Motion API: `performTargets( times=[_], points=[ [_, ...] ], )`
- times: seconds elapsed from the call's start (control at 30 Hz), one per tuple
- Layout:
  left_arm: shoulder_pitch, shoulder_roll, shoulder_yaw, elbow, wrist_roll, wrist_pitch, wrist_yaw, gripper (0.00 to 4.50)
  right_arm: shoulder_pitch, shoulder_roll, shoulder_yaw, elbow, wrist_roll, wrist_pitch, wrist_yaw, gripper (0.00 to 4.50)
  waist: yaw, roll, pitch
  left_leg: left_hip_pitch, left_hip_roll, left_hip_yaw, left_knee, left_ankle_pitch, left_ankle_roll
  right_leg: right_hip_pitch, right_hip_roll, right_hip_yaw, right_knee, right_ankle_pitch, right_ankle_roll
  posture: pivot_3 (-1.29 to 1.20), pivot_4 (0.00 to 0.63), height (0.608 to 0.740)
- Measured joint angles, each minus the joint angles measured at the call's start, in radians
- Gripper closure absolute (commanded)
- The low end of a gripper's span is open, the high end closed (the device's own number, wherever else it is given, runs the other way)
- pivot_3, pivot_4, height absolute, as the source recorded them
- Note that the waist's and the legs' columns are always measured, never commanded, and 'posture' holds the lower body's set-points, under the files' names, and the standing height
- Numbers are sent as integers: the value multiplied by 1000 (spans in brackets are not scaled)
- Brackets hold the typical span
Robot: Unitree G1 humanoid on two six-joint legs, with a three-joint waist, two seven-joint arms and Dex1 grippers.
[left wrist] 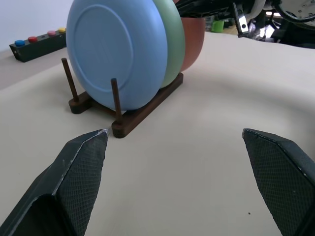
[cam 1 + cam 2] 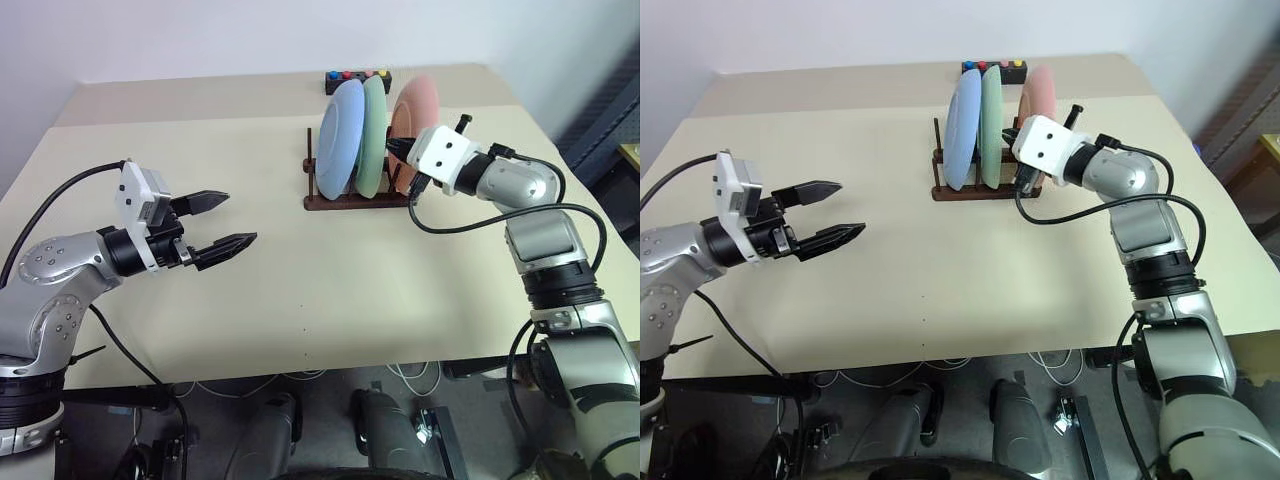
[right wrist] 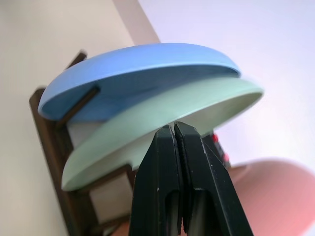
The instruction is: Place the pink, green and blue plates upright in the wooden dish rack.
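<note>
The blue plate (image 2: 338, 140), the green plate (image 2: 374, 140) and the pink plate (image 2: 418, 100) all stand upright side by side in the wooden dish rack (image 2: 345, 203) at the far middle of the table. My right gripper (image 3: 174, 129) is shut with nothing between its fingers. It points into the gap between the green plate (image 3: 162, 123) and the pink plate (image 3: 275, 196), close to the green rim. I cannot tell whether it touches either plate. My left gripper (image 2: 240, 218) hovers open and empty over the table's left side, aimed at the rack (image 1: 142, 113) from a distance.
A small black box with coloured buttons (image 2: 357, 78) lies just behind the rack. The beige table (image 2: 300, 290) stretches wide in front of the rack and between the two arms. The right arm's black cable (image 2: 470, 222) loops above the table near the rack.
</note>
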Motion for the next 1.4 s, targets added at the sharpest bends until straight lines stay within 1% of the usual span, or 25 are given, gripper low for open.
performTargets(
  times=[0.23,0.5,0.63,0.77,0.87,0.97,1.13,1.4],
  points=[
    [23,0,11,-25,-10,1,10,0,-22,2,15,68,-35,-53,-8,4474,-1,0,0,0,0,0,0,0,0,0,0,0,0,0,0,0,150,740],
    [29,0,15,-26,-19,2,18,0,-65,1,6,113,-34,-79,-31,4474,0,0,0,0,0,0,0,0,0,0,0,0,0,0,0,0,150,740],
    [29,0,15,-26,-19,2,18,0,-95,16,-47,112,31,-44,-40,4474,-2,0,0,0,0,0,0,0,0,0,0,0,0,0,0,0,150,740],
    [28,-1,15,-26,-20,2,19,0,-200,23,-156,157,100,19,-136,4474,0,0,0,0,0,0,0,0,0,0,0,0,0,0,0,0,150,740],
    [28,-1,15,-26,-20,2,19,0,-245,-22,-186,207,65,18,-230,4474,3,0,0,0,0,0,0,0,0,0,0,0,0,0,0,0,150,740],
    [28,-1,15,-26,-20,2,19,0,-239,-66,-154,266,-25,-13,-287,4474,1,0,0,0,-1,1,0,0,0,0,0,0,0,0,0,0,150,740],
    [18,-1,15,-26,-21,2,20,0,-172,-74,-68,291,-116,-54,-293,4474,-9,0,0,0,0,1,-1,0,0,-1,0,1,1,0,0,0,150,740],
    [18,-1,15,-26,-23,2,21,0,-154,-75,-58,298,-148,-73,-293,4474,-3,0,0,0,0,1,0,0,0,-1,1,2,1,0,0,0,150,740]
  ],
)
